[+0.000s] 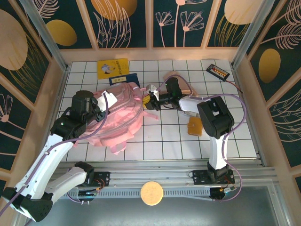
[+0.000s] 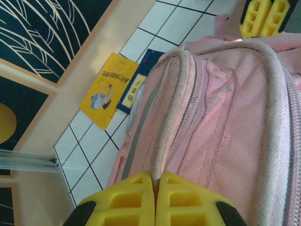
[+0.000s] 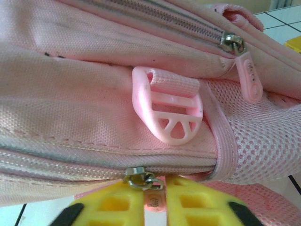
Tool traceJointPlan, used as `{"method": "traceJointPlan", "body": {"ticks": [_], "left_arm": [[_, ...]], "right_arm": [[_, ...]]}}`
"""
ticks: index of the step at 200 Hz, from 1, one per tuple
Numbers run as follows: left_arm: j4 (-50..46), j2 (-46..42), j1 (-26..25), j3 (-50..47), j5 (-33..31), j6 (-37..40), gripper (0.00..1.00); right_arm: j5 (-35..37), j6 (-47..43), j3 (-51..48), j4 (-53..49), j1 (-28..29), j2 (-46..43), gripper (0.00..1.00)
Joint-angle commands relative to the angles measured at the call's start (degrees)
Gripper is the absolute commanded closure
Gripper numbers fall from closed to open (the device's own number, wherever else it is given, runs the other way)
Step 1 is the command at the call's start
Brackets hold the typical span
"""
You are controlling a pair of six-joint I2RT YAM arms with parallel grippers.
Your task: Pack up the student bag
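The student bag point(image 1: 120, 117), a big pale-pink backpack, lies on the tiled table left of centre. My left gripper point(image 1: 109, 98) is at its upper left side, and in the left wrist view this gripper point(image 2: 156, 181) is shut on the bag's cream piping. My right gripper point(image 1: 150, 100) is at the bag's right edge. In the right wrist view it point(image 3: 156, 190) is shut on the pink pull tab point(image 3: 154, 201) of a metal zipper slider point(image 3: 138, 176), below a pink plastic buckle point(image 3: 171, 110).
A yellow book point(image 1: 113, 68) and a dark blue book point(image 1: 123, 79) lie behind the bag near the back wall. A black device point(image 1: 217, 70) sits at the back right, and a tan flat item point(image 1: 195, 126) beside the right arm. A pinkish item point(image 1: 181, 77) lies partly behind the right wrist.
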Motion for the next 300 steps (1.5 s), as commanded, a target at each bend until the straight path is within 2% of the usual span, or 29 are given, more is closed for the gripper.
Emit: {"method": "traceJointPlan", "body": {"ticks": [1,16,72,96,123,192,232,291,300], "left_arm": [[6.8,-1.6,0.7,2.0,-0.1,0.5,1.00],[6.5,-1.6,0.8,2.0,-0.4,0.6,1.00],[5.7,-1.8,1.2,1.6,-2.6,1.6,1.00],[5.0,-1.2,1.2,0.7,-6.6,4.2,1.00],[5.3,-0.2,1.2,-1.2,-8.0,5.1,1.00],[11.1,4.0,0.7,-2.2,-4.2,-0.8,1.00],[13.7,6.6,-4.3,-4.2,-12.9,-0.9,1.00],[16.7,13.9,-9.8,-2.9,-17.7,-14.9,1.00],[15.9,15.5,-10.2,-0.3,-18.6,-17.1,1.00]], "right_arm": [[-0.2,0.8,-0.9,1.7,0.4,-1.0,0.93],[0.3,0.5,-1.1,1.0,0.3,-1.3,1.00],[1.6,-2.0,-2.4,-2.5,-0.2,-3.0,1.00],[1.9,-7.6,-0.7,-11.9,-0.4,-4.0,1.00],[2.0,-13.6,1.6,-24.6,0.0,-4.9,1.00],[3.3,-15.4,3.1,-38.5,2.1,-8.8,1.00],[5.6,-14.6,5.3,-48.0,3.2,-10.7,1.00],[11.4,-6.7,6.7,-53.5,8.8,-13.5,1.00],[12.2,-5.6,6.8,-54.7,9.2,-13.6,1.00]]}}
